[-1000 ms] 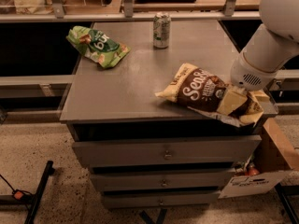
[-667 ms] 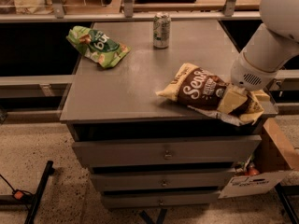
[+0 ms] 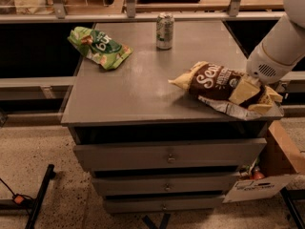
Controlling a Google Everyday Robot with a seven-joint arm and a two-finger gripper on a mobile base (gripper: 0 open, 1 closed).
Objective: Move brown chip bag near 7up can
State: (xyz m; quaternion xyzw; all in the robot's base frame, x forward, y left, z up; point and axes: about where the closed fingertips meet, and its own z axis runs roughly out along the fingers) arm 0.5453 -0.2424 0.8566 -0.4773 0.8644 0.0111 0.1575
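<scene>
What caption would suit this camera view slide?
Gripper at the brown chip bag on the table's front right; 7up can stands far back.

arm [image 3: 281, 46]: cut off by the top and right edges; its upper part is out of view.
gripper [image 3: 251, 93]: sits at the right end of the bag [image 3: 212, 80], near the right front corner of the cabinet [image 3: 167, 156] top. its fingertips merge with the bag's pale end and cannot be told apart from it.
bag: small print too small to read.
can [image 3: 165, 30]: label blurred.
box [image 3: 281, 166]: partly hidden behind the cabinet, cut off by the right edge.
stand [image 3: 40, 194]: cut off by the bottom edge.
</scene>
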